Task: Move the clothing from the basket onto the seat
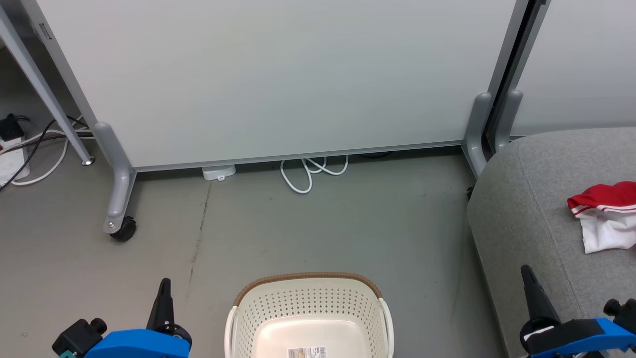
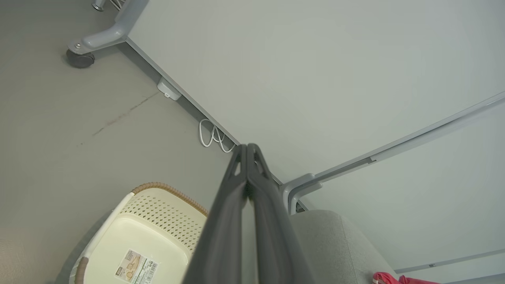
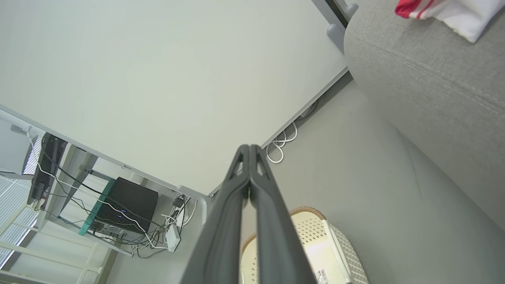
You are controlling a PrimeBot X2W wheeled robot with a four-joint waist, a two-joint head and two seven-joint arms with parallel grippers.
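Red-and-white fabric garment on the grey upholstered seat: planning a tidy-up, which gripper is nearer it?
Right. The right gripper is at the seat's near edge, below the garment in the head view; the left gripper is on the cream perforated plastic basket's far side.

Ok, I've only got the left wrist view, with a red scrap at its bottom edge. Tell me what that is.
Observer: It's clothing, red with a white panel, crumpled on the sofa.
Operator: Report the other arm.
Observer: The right end effector is shut, with nothing between its fingers.
Operator: Place it for me.
Observer: In the head view it shows at the lower right, against the sofa's near corner, apart from the clothing.
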